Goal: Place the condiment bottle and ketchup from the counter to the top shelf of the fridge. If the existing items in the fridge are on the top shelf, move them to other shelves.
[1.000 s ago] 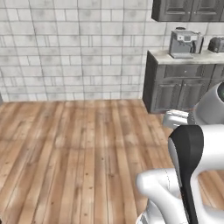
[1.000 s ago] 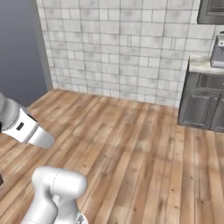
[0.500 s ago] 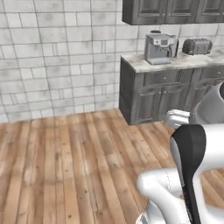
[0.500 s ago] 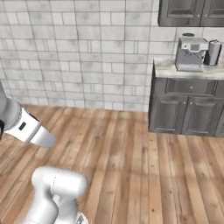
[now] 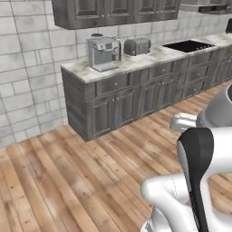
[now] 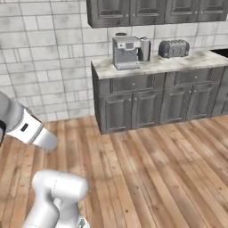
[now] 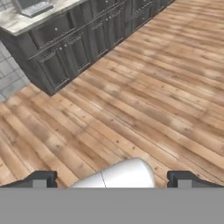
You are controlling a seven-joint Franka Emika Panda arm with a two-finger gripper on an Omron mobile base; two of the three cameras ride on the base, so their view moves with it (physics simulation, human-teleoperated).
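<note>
My gripper (image 7: 111,180) stands open in the hand view, its two dark fingertips (image 7: 40,179) wide apart at the bottom with nothing held between them. It points down at bare wooden floor (image 7: 153,87). The condiment bottle, the ketchup, the sink counter, the fridge with its shelves, the drumstick and the milk can are all out of view. My white arm (image 5: 199,163) rises at the lower right of the left base view.
A long marbled slab (image 5: 136,62) on dark grey cabinets (image 6: 133,104) carries a coffee machine (image 5: 103,52) and a toaster (image 5: 137,45). A dark cooktop (image 5: 188,45) lies further right. A tiled wall (image 6: 44,67) stands behind; open wooden floor (image 6: 156,169) lies ahead.
The whole picture has shifted: the base has turned, so the cabinets with the coffee machine now stand near the middle and look closer. The arm keeps its pose.
</note>
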